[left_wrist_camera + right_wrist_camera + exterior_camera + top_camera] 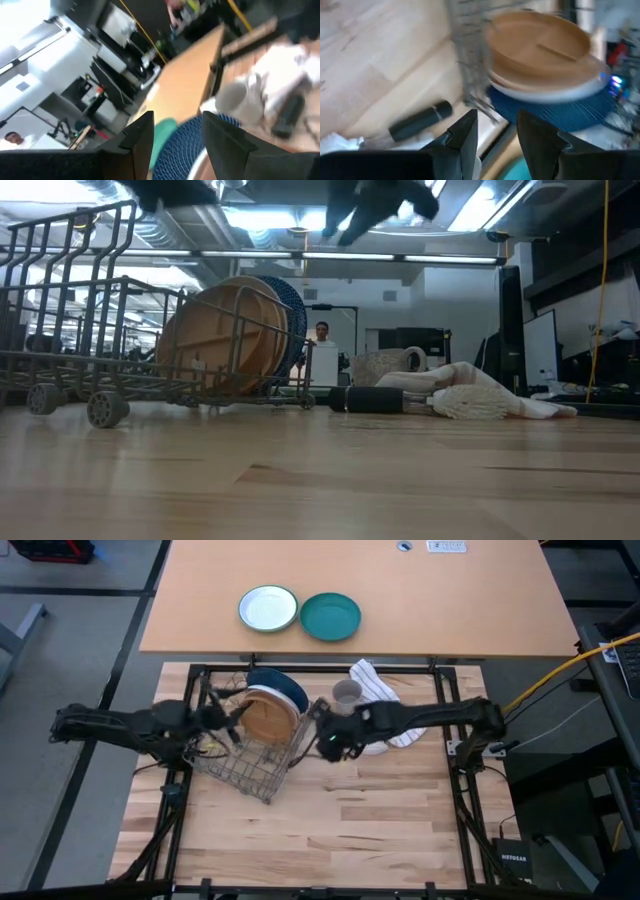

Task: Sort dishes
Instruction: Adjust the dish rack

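Three plates stand on edge together at far end of wire dish rack (250, 762): wooden plate (268, 715) in front, white plate (545, 93) showing as thin pale rim behind it, dotted blue plate (288, 688) at back. Left gripper (226, 720) just beside plates on their left, fingers (137, 137) apart, holding nothing. Right gripper (324, 730) at rack's right edge, fingers (465, 132) apart, empty. Mug (346, 693) and striped towel (385, 700) right of plates. Dark cylinder (378, 398) lies by towel. White plate (268, 609) and teal plate (330, 617) on far table.
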Robot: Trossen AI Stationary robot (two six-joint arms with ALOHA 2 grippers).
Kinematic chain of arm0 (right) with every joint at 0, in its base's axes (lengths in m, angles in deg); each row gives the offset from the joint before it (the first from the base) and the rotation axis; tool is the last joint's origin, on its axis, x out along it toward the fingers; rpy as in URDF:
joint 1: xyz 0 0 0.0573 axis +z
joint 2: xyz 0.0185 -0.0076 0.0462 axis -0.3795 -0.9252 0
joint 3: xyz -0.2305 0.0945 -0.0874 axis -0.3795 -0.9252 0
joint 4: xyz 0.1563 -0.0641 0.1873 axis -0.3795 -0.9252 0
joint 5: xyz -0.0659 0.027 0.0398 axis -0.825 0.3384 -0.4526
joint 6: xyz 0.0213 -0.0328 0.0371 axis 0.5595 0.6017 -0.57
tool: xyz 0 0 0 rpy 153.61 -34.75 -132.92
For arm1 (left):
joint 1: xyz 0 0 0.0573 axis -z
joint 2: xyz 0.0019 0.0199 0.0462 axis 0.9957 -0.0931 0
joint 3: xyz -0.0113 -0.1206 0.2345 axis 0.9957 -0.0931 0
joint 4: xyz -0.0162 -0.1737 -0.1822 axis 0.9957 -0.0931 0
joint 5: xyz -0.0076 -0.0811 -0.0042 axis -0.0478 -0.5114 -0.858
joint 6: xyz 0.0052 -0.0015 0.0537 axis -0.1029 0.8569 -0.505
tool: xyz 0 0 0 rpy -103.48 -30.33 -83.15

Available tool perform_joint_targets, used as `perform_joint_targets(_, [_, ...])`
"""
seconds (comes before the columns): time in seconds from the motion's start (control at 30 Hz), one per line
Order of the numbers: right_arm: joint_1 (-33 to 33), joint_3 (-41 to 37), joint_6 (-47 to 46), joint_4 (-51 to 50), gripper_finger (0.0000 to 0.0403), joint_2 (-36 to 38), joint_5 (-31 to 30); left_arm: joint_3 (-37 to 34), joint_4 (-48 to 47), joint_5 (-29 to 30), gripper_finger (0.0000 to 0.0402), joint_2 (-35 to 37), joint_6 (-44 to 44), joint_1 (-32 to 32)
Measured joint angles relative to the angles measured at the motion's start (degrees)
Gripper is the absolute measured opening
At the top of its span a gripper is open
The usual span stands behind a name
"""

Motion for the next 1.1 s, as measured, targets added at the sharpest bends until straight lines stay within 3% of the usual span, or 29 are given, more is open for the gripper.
perform_joint_targets(0.23, [-3.42, 0.08, -5.24, -0.91, 0.0138, 13.05, 0.22, 0.09, -6.50, -2.47, 0.0155, 13.63, 13.25, 4.87])
perform_joint_targets(0.33, [-5.91, 0.08, -7.64, -1.91, 0.0138, 17.76, 3.72, 0.09, -13.98, -9.12, 0.0155, 19.06, 19.14, 5.70])
perform_joint_targets(0.43, [-8.70, -1.82, -8.25, -0.98, 0.0138, 22.19, 11.69, 0.09, -22.08, -17.50, 0.0155, 23.47, 25.37, 5.88])
perform_joint_targets(0.6, [-12.89, -13.09, -8.29, 8.50, 0.0138, 29.36, 21.42, 0.09, -30.69, -31.94, 0.0155, 26.98, 35.16, 5.86])
perform_joint_targets(0.8, [-16.38, -31.90, -11.56, 24.90, 0.0138, 37.97, 22.13, 0.08, -29.64, -51.15, 0.0155, 27.25, 35.29, 5.86])
perform_joint_targets(1.1, [-17.01, -50.91, -18.10, 42.59, 0.0138, 46.73, 23.98, -12.18, -11.47, -52.12, 0.0155, 28.34, 38.85, 5.83])
